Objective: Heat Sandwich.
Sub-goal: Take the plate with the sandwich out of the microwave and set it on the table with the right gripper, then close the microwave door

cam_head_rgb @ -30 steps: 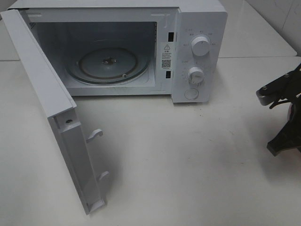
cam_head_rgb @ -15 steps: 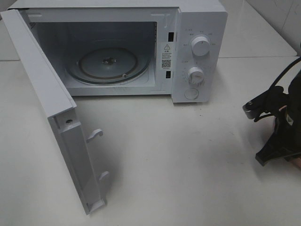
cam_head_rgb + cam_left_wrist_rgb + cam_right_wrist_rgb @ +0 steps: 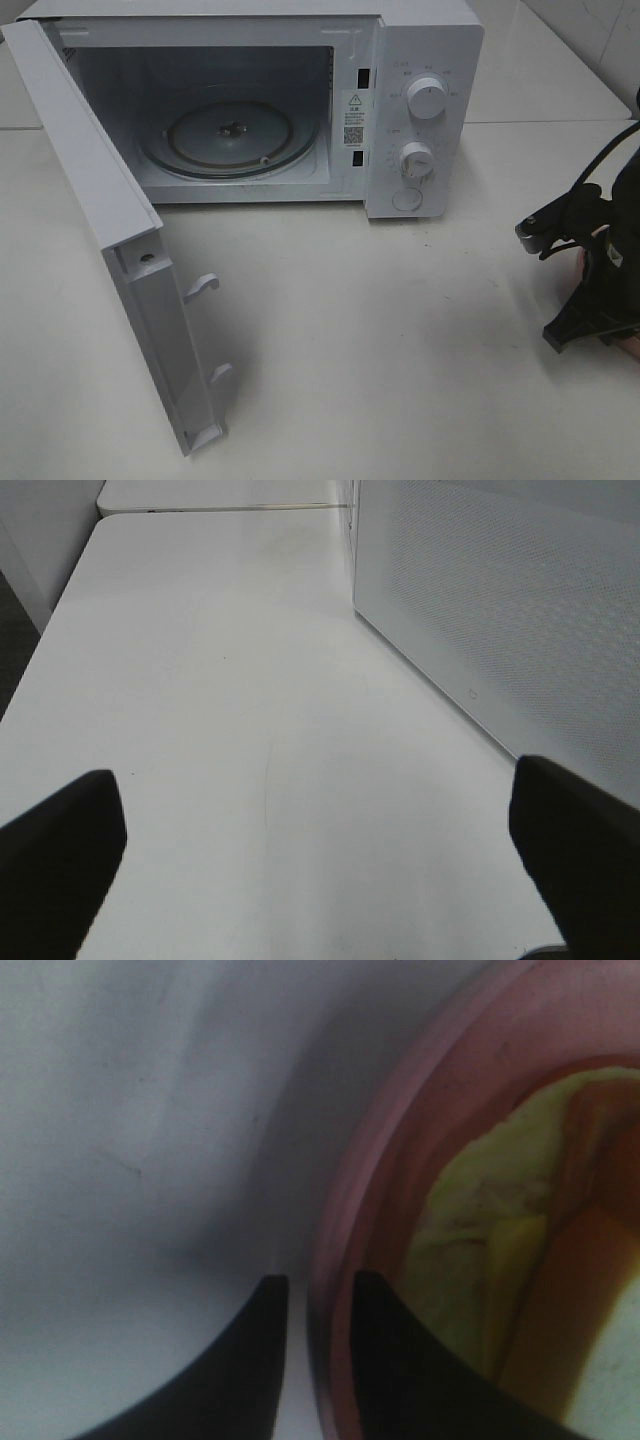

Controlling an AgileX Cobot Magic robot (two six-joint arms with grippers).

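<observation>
Pale yellow-green filling and tan crust fill the right of the right wrist view: the sandwich lies on a pink plate, blurred by closeness. It looks soft and light, likely to squash or shed filling if pinched, so the stiff plate rim is the better place to take hold, kept level so the bread does not slide. The right tool has its two dark fingers close together astride that rim, one outside and one inside; whether they actually clamp it I cannot tell. In the high view this tool sits at the right edge of the frame, a sliver of pink beside it on the table. The microwave, upper centre, stands open, its turntable bare. The left tool hangs with fingers wide apart, holding nothing.
</observation>
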